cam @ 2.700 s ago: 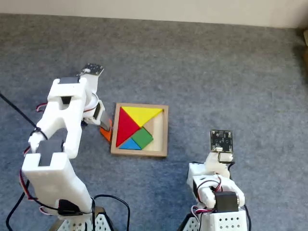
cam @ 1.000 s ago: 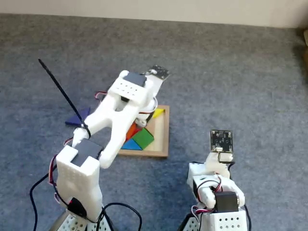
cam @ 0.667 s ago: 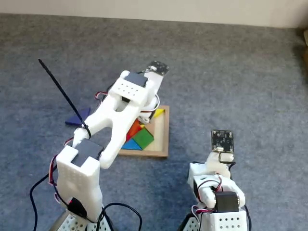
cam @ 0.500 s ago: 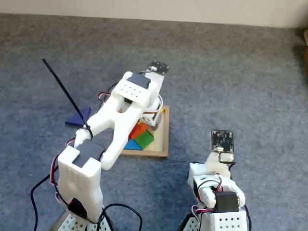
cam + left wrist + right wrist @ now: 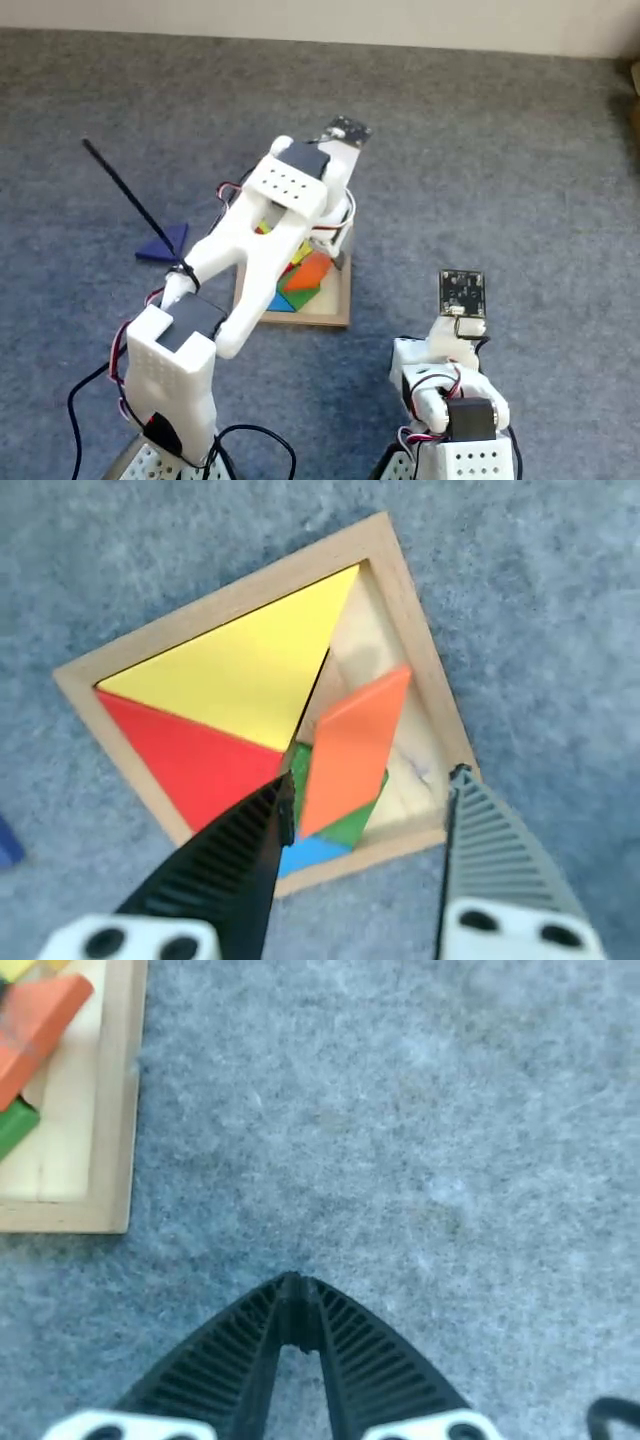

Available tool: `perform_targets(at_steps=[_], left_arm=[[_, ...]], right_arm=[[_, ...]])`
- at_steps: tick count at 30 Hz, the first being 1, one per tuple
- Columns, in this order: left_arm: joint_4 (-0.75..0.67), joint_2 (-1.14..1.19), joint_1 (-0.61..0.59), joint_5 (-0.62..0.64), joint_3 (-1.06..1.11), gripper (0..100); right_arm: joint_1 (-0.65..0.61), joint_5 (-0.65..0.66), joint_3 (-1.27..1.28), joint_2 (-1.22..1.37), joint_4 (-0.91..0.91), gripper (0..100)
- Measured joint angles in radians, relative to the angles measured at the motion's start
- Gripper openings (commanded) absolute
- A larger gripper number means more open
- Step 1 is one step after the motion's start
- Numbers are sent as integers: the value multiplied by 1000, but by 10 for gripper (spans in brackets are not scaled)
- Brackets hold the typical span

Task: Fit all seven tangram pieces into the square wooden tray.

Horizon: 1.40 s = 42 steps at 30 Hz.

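Hovering over the square wooden tray (image 5: 402, 592), the left claw (image 5: 372, 778) stands released above the orange parallelogram (image 5: 350, 745), tilted across the green square (image 5: 358, 826) and likely needing a nudge flat, while the right claw (image 5: 297, 1305) sits clenched.

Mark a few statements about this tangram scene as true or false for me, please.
1. The right pincer is shut above the carpet. True.
2. The orange piece lies on the carpet outside the tray. False: the orange piece is over the wooden tray, inside the open left pincer.
3. A dark blue triangle lies on the carpet, apart from the tray. True.
4. The yellow triangle is outside the tray. False: the yellow triangle sits in the tray beside the red triangle.
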Motion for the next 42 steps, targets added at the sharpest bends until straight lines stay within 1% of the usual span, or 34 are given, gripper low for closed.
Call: perform_targets(at_steps=[3,6,10,12,19,21,24,31,37,42], left_arm=[[51,0,-18,-95,-28,187],[61,0,-38,-173,-28,179],[57,-2,-51,-218,26,178],[11,-2,-49,-227,75,178],[-132,-2,-44,-227,232,174],[-152,-12,-41,-218,250,142],[-178,-17,-17,-175,250,99],[-203,-17,44,-81,250,98],[-224,-15,114,-57,252,98],[-269,-15,109,-55,252,98]], right_arm=[[0,0,0,0,0,5],[0,0,0,0,0,5],[0,0,0,0,0,5],[0,0,0,0,0,5],[0,0,0,0,0,5],[0,0,0,0,0,5],[0,0,0,0,0,5],[0,0,0,0,0,5],[0,0,0,0,0,5],[0,0,0,0,0,5]])
